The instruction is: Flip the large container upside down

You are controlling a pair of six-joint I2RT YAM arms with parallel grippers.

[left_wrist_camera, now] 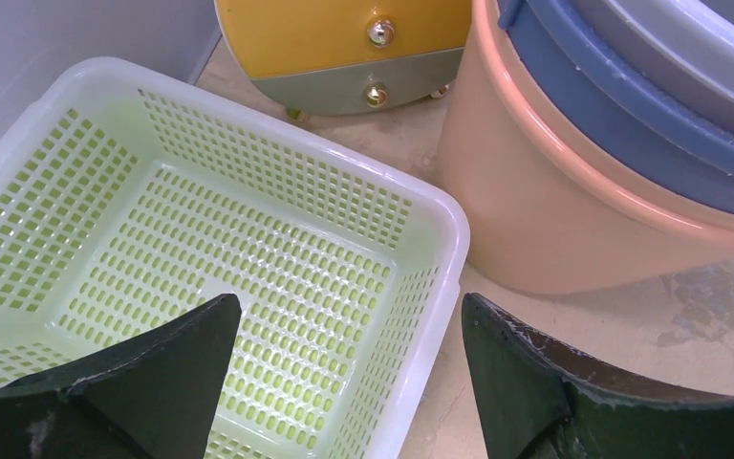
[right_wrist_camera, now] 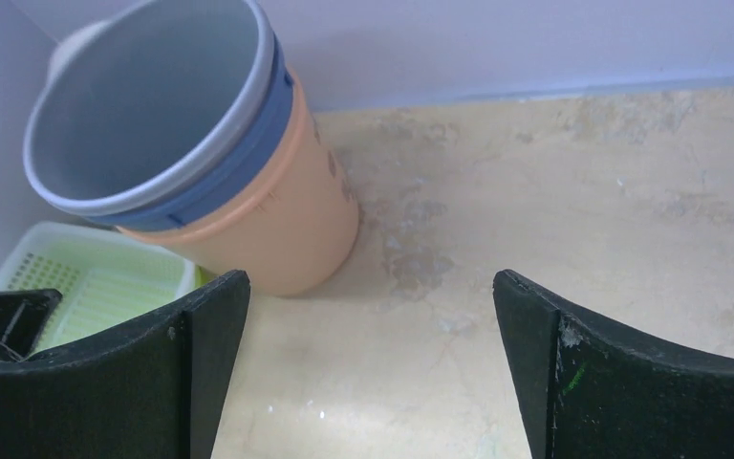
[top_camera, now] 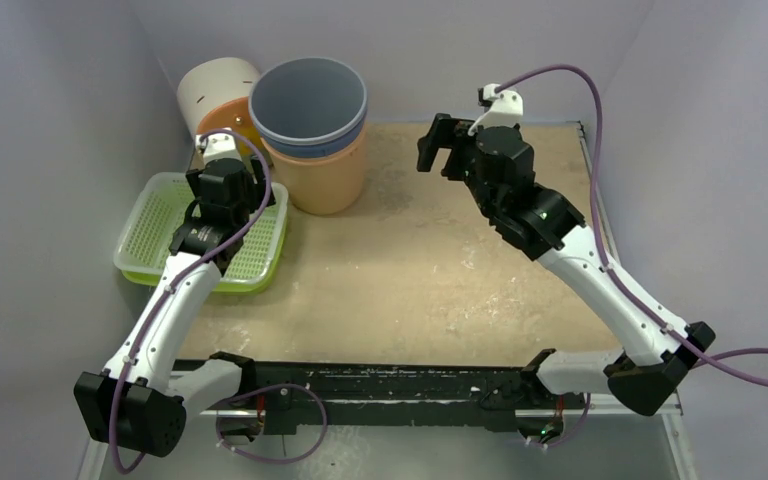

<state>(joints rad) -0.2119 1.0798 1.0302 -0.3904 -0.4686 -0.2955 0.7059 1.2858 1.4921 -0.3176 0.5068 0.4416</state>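
Observation:
The large container is a stack of nested buckets (top_camera: 325,170): grey inside blue inside peach. It stands upright, mouth up, at the back of the table. It also shows in the left wrist view (left_wrist_camera: 535,220) and the right wrist view (right_wrist_camera: 287,220). My left gripper (top_camera: 258,190) is open and empty above the right rim of a green basket, just left of the buckets; its jaws stand wide apart in the wrist view (left_wrist_camera: 349,320). My right gripper (top_camera: 438,145) is open and empty in the air to the right of the buckets, facing them (right_wrist_camera: 368,287).
A pale green perforated basket (top_camera: 150,230) sits at the left, also in the left wrist view (left_wrist_camera: 440,249). A white container with an orange base (top_camera: 215,95) lies on its side behind it against the wall. Bare tabletop (top_camera: 440,270) spreads to the right.

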